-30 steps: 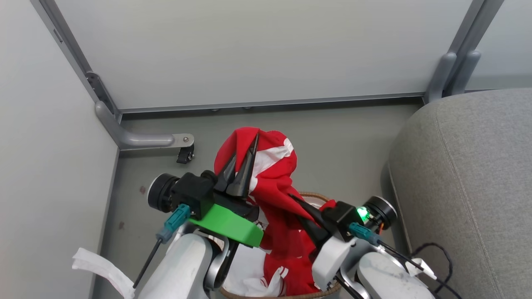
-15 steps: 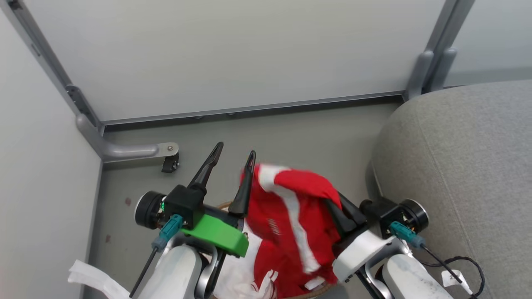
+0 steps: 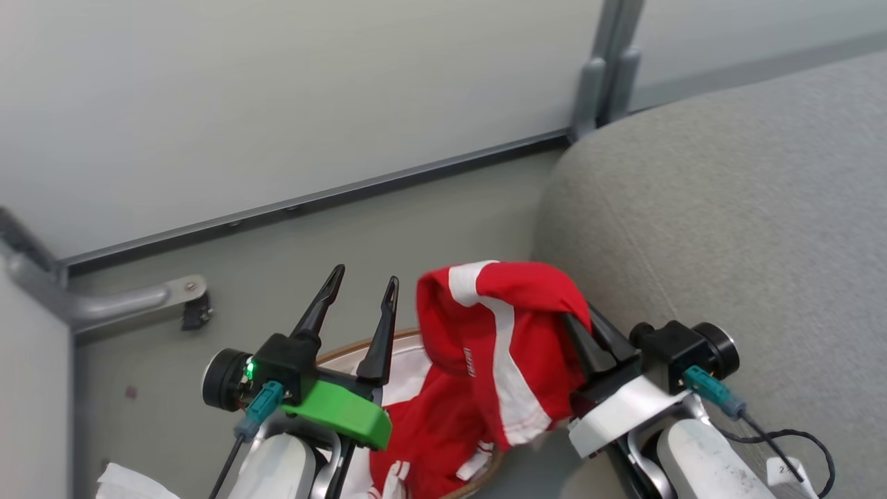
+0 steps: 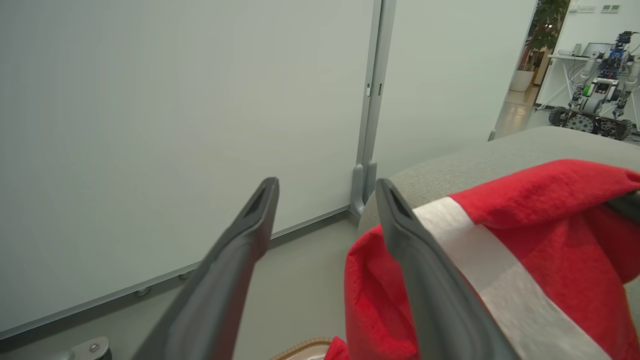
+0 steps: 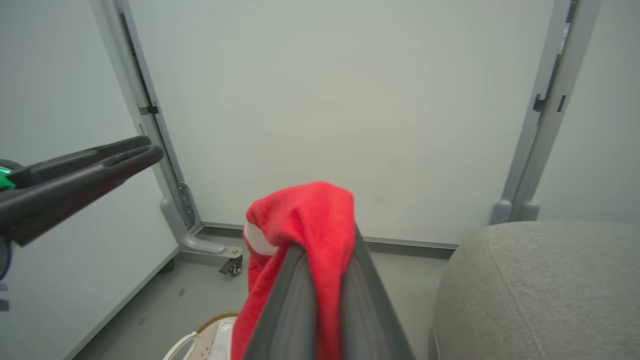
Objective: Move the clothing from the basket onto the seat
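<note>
A red garment with a white stripe point(image 3: 499, 346) hangs from my right gripper point(image 3: 575, 326), which is shut on it; the cloth point(image 5: 305, 225) drapes over the fingers and hides their tips. My left gripper point(image 3: 364, 277) stands open beside the garment point(image 4: 500, 280), nothing between its fingers point(image 4: 240, 260). Below them sits the basket point(image 3: 346, 350), its brown rim and white liner partly covered by red clothing point(image 3: 416, 443). The light grey seat point(image 3: 727, 229) spreads to the right, close to the held garment.
Pale partition walls point(image 3: 277, 104) with grey metal posts point(image 3: 603, 76) close off the back. A caster foot point(image 3: 194, 312) stands on the grey floor at left. White paper point(image 3: 125, 482) lies at the lower left. Another robot point(image 4: 595, 100) stands far off.
My left gripper let go of the red garment and opened. The right gripper carried the garment rightward toward the seat. The head camera swung right, bringing more of the seat into view.
</note>
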Motion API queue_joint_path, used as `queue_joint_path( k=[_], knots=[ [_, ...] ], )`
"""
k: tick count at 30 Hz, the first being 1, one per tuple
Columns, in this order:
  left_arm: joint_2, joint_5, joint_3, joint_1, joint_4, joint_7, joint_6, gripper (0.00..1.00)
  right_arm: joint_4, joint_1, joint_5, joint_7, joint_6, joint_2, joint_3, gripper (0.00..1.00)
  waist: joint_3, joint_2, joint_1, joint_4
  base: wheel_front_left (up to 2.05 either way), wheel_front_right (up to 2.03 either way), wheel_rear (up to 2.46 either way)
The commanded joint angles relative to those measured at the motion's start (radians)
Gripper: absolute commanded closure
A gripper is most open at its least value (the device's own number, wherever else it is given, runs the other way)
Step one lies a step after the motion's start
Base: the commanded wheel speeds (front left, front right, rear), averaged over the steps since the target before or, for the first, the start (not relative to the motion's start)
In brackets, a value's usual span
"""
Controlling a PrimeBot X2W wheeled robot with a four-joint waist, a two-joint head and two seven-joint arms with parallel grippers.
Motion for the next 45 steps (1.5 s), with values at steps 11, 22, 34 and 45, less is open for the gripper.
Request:
queue_joint_path(
  k=[11, 22, 34, 45],
  knots=[
    [0.003, 0.031, 0.040, 0.027, 0.003, 0.000, -0.010, 0.00, -0.062, -0.019, 0.017, -0.005, -0.001, -0.003, -0.026, 1.00, 0.060, 0.0000, 0.0000, -0.310, 0.00, 0.00, 0.00],
    [0.004, 0.039, -0.026, -0.039, 0.037, 0.000, -0.017, 0.00, -0.180, -0.059, -0.052, -0.005, -0.001, -0.004, -0.219, 1.00, 0.147, 0.0000, 0.0000, -0.364, 0.00, 0.00, 0.00],
    [0.094, 0.036, -0.136, -0.106, -0.027, 0.000, -0.018, 0.00, -0.123, -0.451, -0.203, -0.005, -0.001, -0.127, -0.327, 1.00, 0.338, 0.0000, 0.0000, -0.345, 0.00, 0.00, 0.00],
    [0.160, 0.006, -0.264, -0.263, -0.078, 0.000, -0.018, 0.00, 0.041, -0.772, -0.303, -0.005, -0.001, -0.295, -0.431, 1.00, 0.524, 0.0000, 0.0000, -0.202, 0.00, 0.00, 0.00]
  ],
)
